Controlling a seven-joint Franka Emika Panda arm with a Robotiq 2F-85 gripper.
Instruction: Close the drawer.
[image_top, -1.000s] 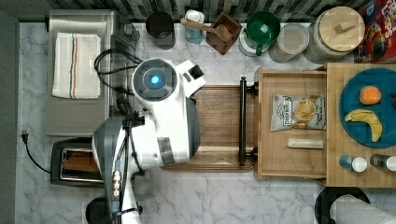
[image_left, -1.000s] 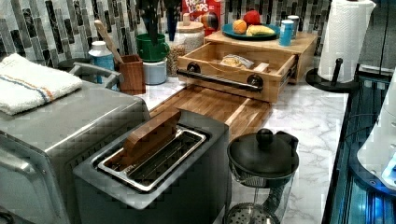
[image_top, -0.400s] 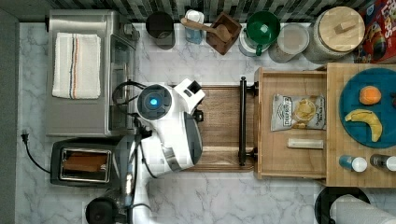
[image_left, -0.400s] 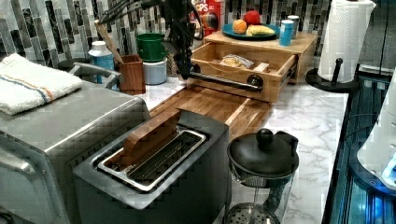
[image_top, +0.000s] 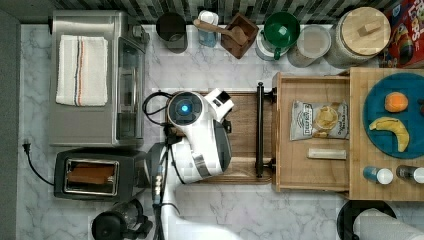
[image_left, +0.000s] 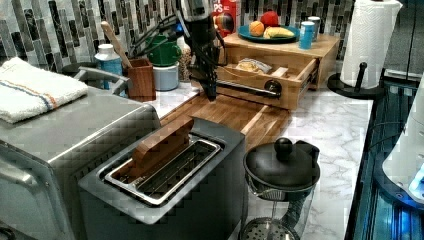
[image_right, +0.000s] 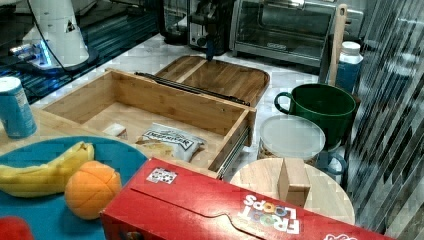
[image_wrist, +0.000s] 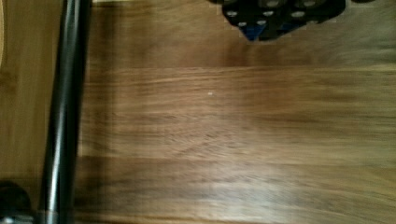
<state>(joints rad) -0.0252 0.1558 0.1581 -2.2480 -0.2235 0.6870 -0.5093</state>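
Top view entry: I log the drawer (image_top: 310, 140) pulled out at the top view's right, its black bar handle (image_top: 259, 131) lying crosswise just right of my gripper (image_left: 211, 92) above the tray (image_top: 245, 125); finger spread I cannot tell.

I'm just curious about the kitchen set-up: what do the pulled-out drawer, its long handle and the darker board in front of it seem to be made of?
The drawer looks like pale, unpainted wood, with visible grain and thin plank walls. Its handle is a black bar with a slight sheen, probably coated metal, though plastic is possible. The board looks like darker brown wood with streaked grain in glued strips and a smooth, perhaps oiled, finish.
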